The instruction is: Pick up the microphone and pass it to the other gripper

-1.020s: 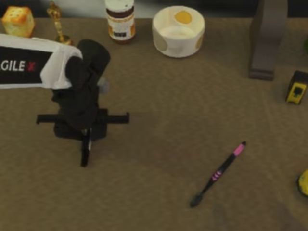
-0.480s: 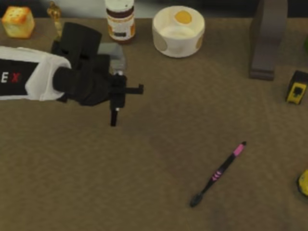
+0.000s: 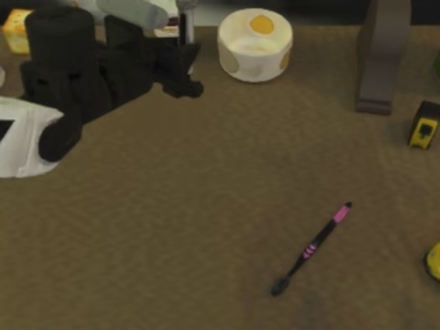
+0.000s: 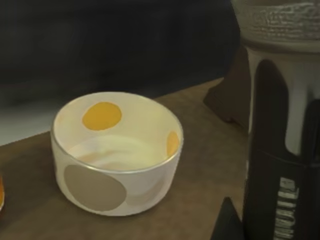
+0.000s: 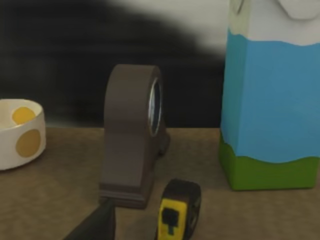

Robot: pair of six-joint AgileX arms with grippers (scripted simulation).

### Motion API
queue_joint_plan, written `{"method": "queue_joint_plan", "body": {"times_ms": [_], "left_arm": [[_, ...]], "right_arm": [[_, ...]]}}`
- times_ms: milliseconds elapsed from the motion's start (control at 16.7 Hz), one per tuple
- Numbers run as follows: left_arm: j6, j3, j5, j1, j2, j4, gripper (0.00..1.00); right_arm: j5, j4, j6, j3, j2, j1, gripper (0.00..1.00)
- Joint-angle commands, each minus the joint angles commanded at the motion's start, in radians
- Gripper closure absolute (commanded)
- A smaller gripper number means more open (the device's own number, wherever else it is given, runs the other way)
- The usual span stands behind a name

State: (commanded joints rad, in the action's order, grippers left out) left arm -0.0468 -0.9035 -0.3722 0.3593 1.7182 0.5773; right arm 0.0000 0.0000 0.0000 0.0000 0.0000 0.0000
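While left tool (image 3: 184, 48) grips microphone (image 4: 280, 125), open table (image 3: 206, 227) lies below.

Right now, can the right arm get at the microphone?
Probably not yet. The left end effector holds the microphone at the back left, near the bowl; the right arm is outside the top view, its camera facing the clock.

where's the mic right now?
Off the table, held in the left gripper at the top view's upper left, beside the spotted bowl; the microphone fills the left wrist view's foreground.
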Motion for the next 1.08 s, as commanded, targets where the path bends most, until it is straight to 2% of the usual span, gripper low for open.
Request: {"method": "queue_joint_plan", "body": {"times_ms": [180,300,660,840,1080], "left_arm": [[0.046,0.045,-0.058,-0.007,-0.064,0.148,1.0],[0.062,0.059,-0.077,-0.01,-0.087,0.194,1.0],[0.065,0.056,-0.075,-0.002,-0.088,0.198,1.0],[0.068,0.066,-0.006,0.06,-0.115,0.196,1.0],[0.073,0.09,0.15,0.204,-0.178,0.189,1.0]], "right_arm": [[0.0,0.0,0.0,0.0,0.0,0.0,0.0],[0.0,0.0,0.0,0.0,0.0,0.0,0.0],[0.0,0.0,0.0,0.0,0.0,0.0,0.0],[0.0,0.0,0.0,0.0,0.0,0.0,0.0],[0.0,0.0,0.0,0.0,0.0,0.0,0.0]]}}
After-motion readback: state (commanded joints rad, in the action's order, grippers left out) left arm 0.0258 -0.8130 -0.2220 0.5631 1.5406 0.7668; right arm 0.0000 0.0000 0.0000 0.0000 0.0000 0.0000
